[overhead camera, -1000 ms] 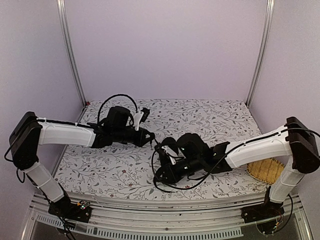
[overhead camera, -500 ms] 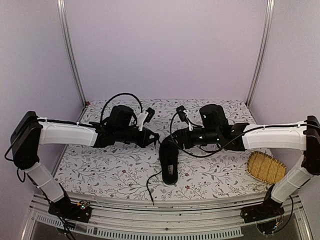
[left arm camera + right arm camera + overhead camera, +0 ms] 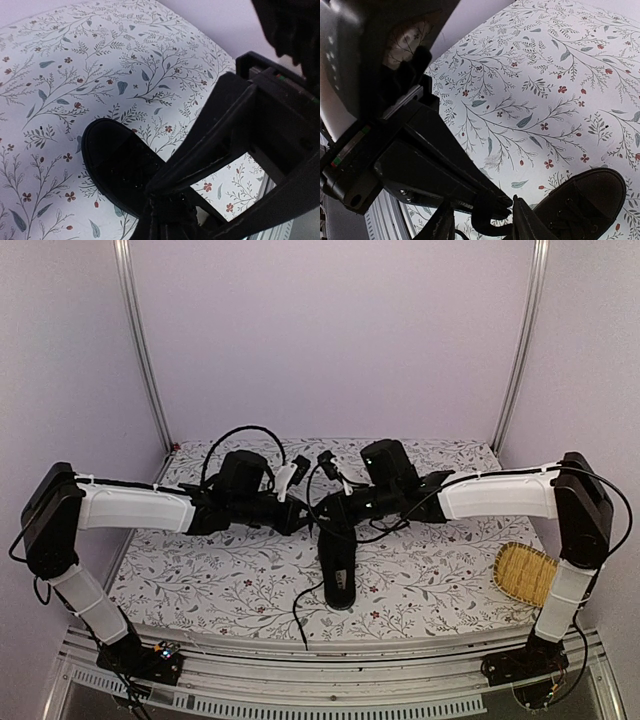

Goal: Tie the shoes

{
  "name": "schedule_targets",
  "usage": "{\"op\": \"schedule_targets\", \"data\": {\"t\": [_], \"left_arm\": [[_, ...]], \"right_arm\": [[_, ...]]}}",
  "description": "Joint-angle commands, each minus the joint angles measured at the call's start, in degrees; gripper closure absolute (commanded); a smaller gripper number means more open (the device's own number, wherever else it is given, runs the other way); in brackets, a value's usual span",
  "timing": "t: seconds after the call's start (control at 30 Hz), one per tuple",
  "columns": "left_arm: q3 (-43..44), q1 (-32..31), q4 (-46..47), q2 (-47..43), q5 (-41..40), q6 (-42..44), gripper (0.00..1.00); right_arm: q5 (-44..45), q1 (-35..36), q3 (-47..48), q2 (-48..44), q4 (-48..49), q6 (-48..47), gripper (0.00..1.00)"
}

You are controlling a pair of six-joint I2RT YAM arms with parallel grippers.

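Observation:
The black shoe [image 3: 339, 568] lies in mid-table with its toe towards the far edge. It also shows in the left wrist view [image 3: 112, 160] and the right wrist view [image 3: 585, 200]. My left gripper [image 3: 307, 520] is at the shoe's far end, its fingers closed to a point [image 3: 151, 199] on a black lace loop [image 3: 487, 222]. My right gripper [image 3: 323, 514] meets it from the right. Its fingers [image 3: 525, 222] are partly open on either side of the loop and the left gripper's tip. A loose lace end [image 3: 300, 618] trails towards the near edge.
A woven straw tray [image 3: 530, 575] lies at the table's right near side. Metal frame posts [image 3: 140, 350] stand at the back corners against the walls. The flowered cloth [image 3: 200, 580] covers the table.
My right arm has swung from over the shoe's near side up to the back, then left until it met the left gripper, uncovering the shoe. The left gripper has barely moved.

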Motion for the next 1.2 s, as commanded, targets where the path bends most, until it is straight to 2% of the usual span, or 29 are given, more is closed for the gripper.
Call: {"op": "schedule_targets", "data": {"t": [0.0, 0.1, 0.17, 0.23, 0.27, 0.33, 0.4, 0.43, 0.5, 0.7, 0.87, 1.17], "left_arm": [[1.8, -0.7, -0.3, -1.2, 0.9, 1.2, 1.00], [2.2, -0.8, -0.5, -1.2, 1.0, 1.3, 1.00], [2.2, -0.8, -0.6, -1.4, 1.0, 1.2, 1.00], [1.6, -0.8, -0.8, -1.7, 0.2, 0.9, 1.00], [1.0, -0.8, -0.7, -2.1, -0.4, 0.4, 0.93], [-1.0, -0.8, 0.2, -3.1, -1.6, -0.8, 0.64], [-4.8, -0.8, 2.3, -4.1, -2.4, -2.1, 0.41], [-6.5, -1.0, 3.6, -4.6, -2.5, -2.8, 0.34], [-10.3, -1.4, 6.4, -5.3, -1.8, -4.0, 0.30], [-15.9, -5.8, 15.1, -3.4, 2.7, -5.4, 0.30], [-13.5, -7.3, 16.4, 1.1, 3.1, -7.0, 0.43], [-9.0, -8.6, 15.7, 7.6, 1.8, -9.0, 0.58]], "right_arm": [[-1.1, 0.1, 2.7, 2.6, -1.4, -1.6, 0.64], [-0.6, 0.1, 2.7, 3.3, -1.4, -1.7, 0.77], [1.2, 0.1, 2.2, 3.1, -1.2, -1.5, 0.93], [3.9, 0.1, 1.2, 2.0, -0.7, -1.2, 0.97], [5.5, 0.2, 0.5, 1.1, -0.5, -0.7, 0.98], [8.2, 0.2, -1.0, -0.9, -0.3, 0.1, 0.98], [10.8, 0.1, -3.0, -2.6, -0.5, 1.2, 0.98], [11.8, 0.2, -3.8, -3.3, -0.6, 1.7, 0.98], [13.9, 0.0, -5.1, -4.7, -0.8, 3.0, 0.98], [15.9, 0.0, -7.4, -7.0, -1.6, 5.3, 0.98], [15.9, 0.0, -8.3, -7.8, -1.5, 6.0, 0.98], [15.8, 0.0, -8.5, -7.9, -1.4, 6.4, 0.98]]}}
